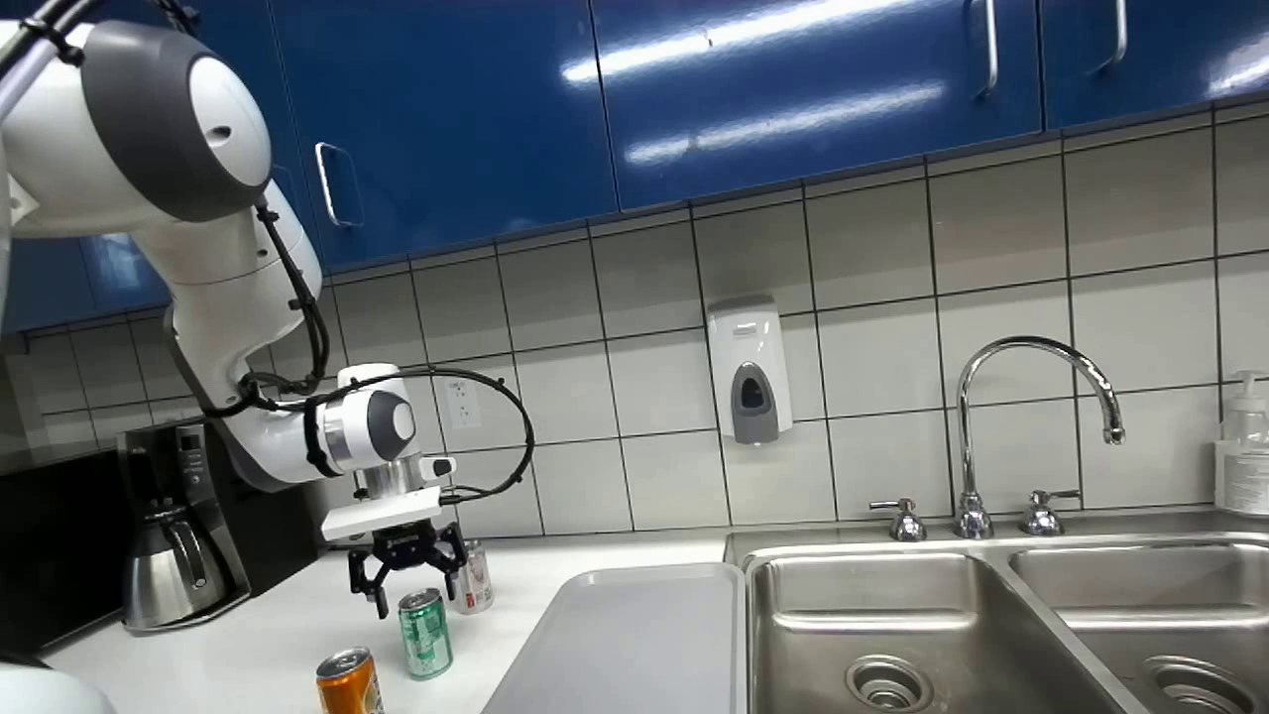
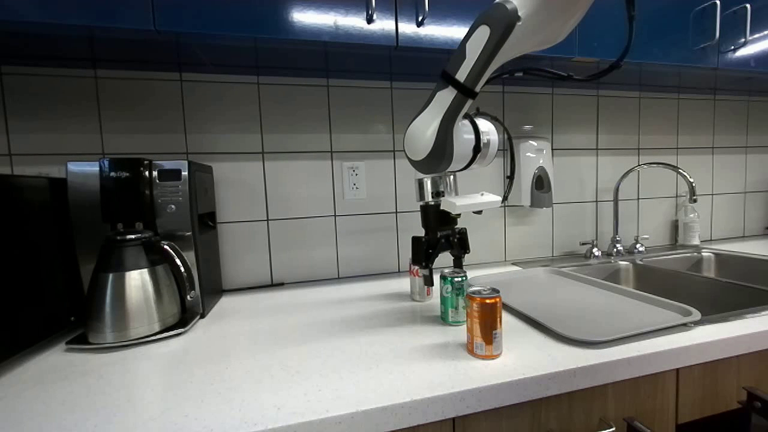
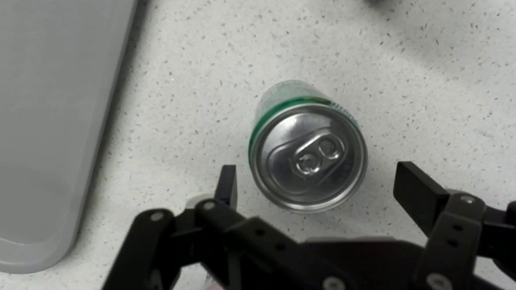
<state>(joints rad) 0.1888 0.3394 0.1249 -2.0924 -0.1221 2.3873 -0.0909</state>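
My gripper (image 1: 416,597) is open and empty, pointing down just above a green can (image 1: 426,640). It shows the same way in an exterior view (image 2: 443,273). In the wrist view the two black fingers (image 3: 316,169) stand apart, and the silver lid of the green can (image 3: 308,161) lies between and slightly ahead of them, touching neither. The green can (image 2: 453,303) stands upright on the white counter. An orange can (image 2: 484,324) stands nearer the counter's front edge, also seen in an exterior view (image 1: 349,684). A silver can (image 2: 419,282) stands behind, partly hidden by the gripper.
A grey tray (image 2: 588,303) lies beside the cans, next to the steel sink (image 1: 892,635); it also shows in the wrist view (image 3: 60,121). A coffee maker (image 2: 144,252) stands at the counter's far end. Blue cabinets (image 1: 446,119) hang above, and a soap dispenser (image 1: 750,367) is on the tiled wall.
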